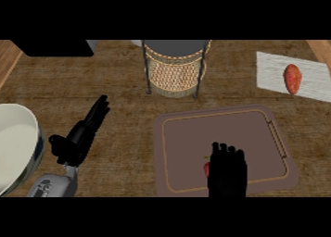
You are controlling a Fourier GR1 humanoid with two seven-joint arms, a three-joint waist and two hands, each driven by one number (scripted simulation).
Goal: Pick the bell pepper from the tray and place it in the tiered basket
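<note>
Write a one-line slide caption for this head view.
Robot's black right hand covers the red bell pepper on the brown rectangular tray; the woven tiered basket stands beyond, left hand resting open.

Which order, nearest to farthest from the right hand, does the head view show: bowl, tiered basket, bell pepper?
1. Bell pepper: on the tray, partly under the right hand.
2. Tiered basket: beyond the tray, centre.
3. Bowl: far left edge.
</note>
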